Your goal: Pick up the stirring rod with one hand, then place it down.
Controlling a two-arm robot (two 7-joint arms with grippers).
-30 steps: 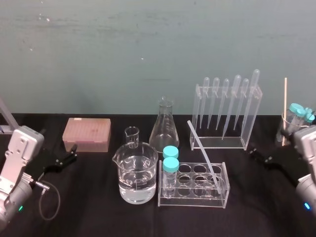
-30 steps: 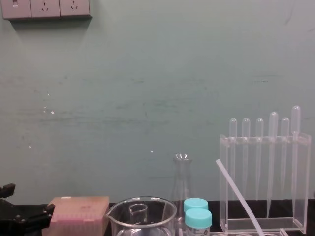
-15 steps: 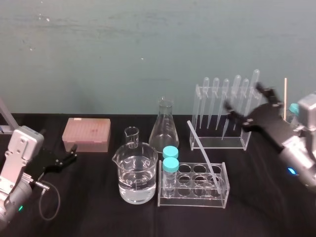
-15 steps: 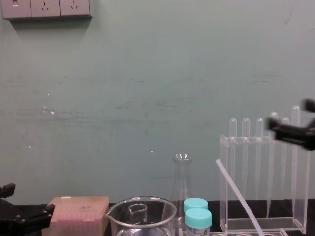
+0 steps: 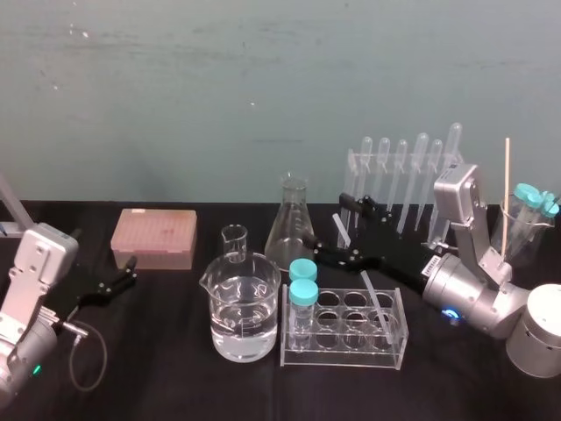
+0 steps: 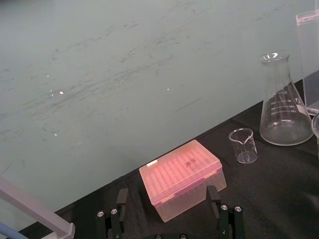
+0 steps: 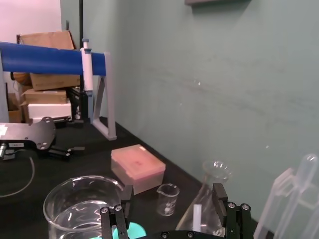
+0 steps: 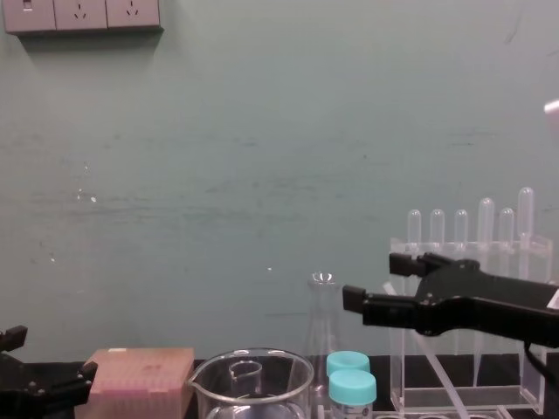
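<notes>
Directly below the jaws of the right gripper (image 5: 331, 228) we see the clear tube rack (image 5: 344, 358) on the black worktop (image 5: 175, 386), with bare worktop between it and the near edge. The stirring rod (image 5: 375, 303) has its foot in a hole at the rack's right end, below and right of the jaws, and leans up leftward so that its top sits between them. The jaws stand wide apart, one on each side of the rod's upper part. In the right wrist view a gap shows on both sides of the rod, so we count nothing gripped.

Left of the jaws and lower, two teal-capped tubes (image 5: 303, 282) and a water-filled beaker (image 5: 241, 282) crowd that side. Just beyond the jaws the conical flask (image 5: 292, 230) stands close. Behind the arm the pipette rack (image 5: 355, 171) closes the far right, leaving little room.

The right arm comes in from the right, low over the worktop, its gripper about level in the chest view. Far left of these jaws, the left gripper (image 5: 128, 272) sits parked with its jaws spread, facing a pink box (image 5: 154, 237).
</notes>
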